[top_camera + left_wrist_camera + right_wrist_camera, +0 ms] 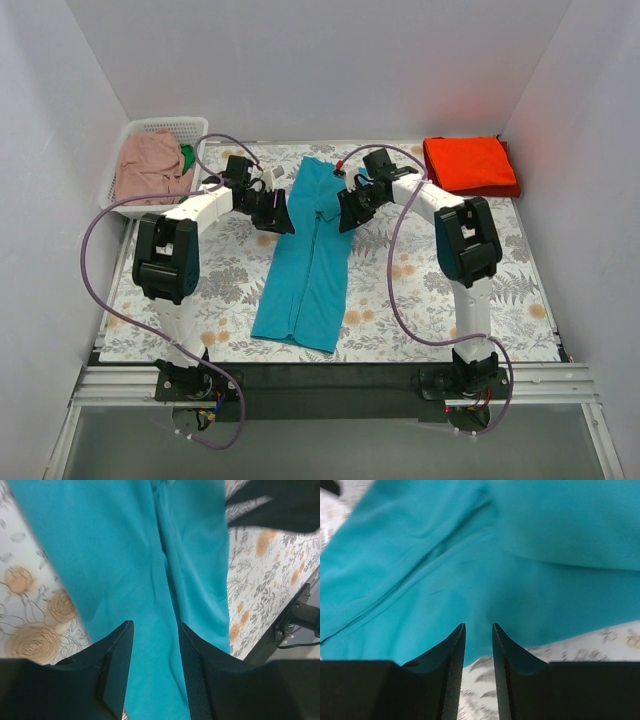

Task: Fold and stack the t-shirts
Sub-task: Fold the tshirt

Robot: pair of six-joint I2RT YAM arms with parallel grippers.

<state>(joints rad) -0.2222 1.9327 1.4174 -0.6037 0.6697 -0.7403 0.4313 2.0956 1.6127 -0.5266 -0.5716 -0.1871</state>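
The teal-blue t-shirt (311, 260) lies in a long narrow strip down the middle of the table, both sides folded inward. My left gripper (272, 215) is open at its upper left edge, jaws over the cloth (150, 580) with nothing between them. My right gripper (350, 213) is at its upper right edge, jaws a narrow gap apart and empty, tips at the cloth's border (485, 580). The orange-red t-shirt (470, 164) lies folded at the back right. The dusty pink t-shirt (150, 168) and a bit of green (187, 157) lie in the basket.
A white lattice basket (165, 126) stands at the back left. White walls close in the table on three sides. The floral table cloth (420, 300) covers the table, and a black strip runs along its near edge. Purple cables loop from both arms.
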